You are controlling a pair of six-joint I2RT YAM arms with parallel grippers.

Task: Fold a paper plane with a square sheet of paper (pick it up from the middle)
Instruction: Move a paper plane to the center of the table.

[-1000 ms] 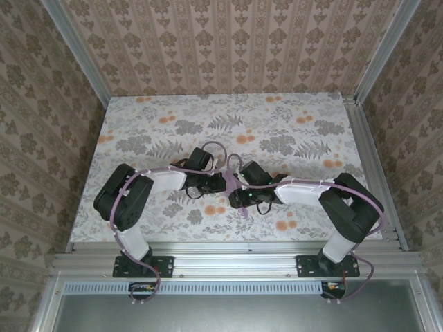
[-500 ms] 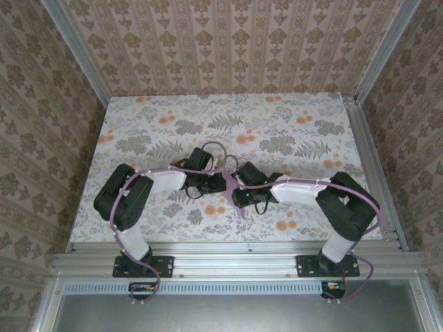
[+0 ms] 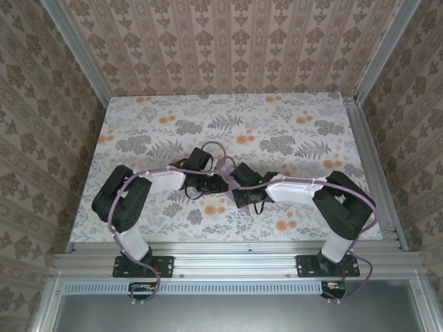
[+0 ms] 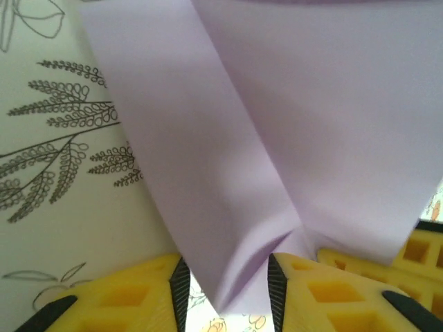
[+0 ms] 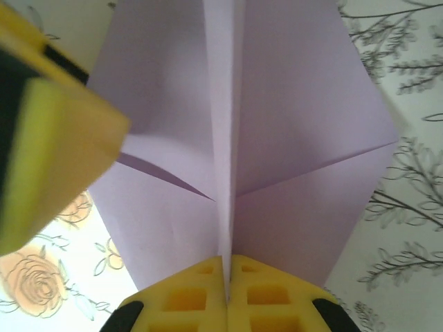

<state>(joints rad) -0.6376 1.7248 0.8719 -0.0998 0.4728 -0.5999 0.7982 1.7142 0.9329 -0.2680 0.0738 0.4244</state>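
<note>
The lavender paper plane [image 5: 297, 138] is partly folded, with a sharp centre crease and diagonal flaps on both sides. My right gripper [image 5: 227, 266] is shut on that centre crease from below. My left gripper [image 4: 225, 277] is open, and a creased corner of the paper [image 4: 277, 124] hangs loosely between its spread fingers. One yellow left finger [image 5: 48, 159] shows blurred beside the paper's left flap in the right wrist view. In the top view both grippers meet mid-table, left [image 3: 213, 181] and right [image 3: 235, 187], with the paper [image 3: 224, 173] between them.
The floral tablecloth [image 3: 291, 124] covers the table, which is bounded by aluminium rails [image 3: 370, 159] and patterned walls. Purple cables [image 3: 208, 146] loop above the wrists.
The right gripper has closed on the paper. The paper's lower tip now pokes out less below the grippers.
</note>
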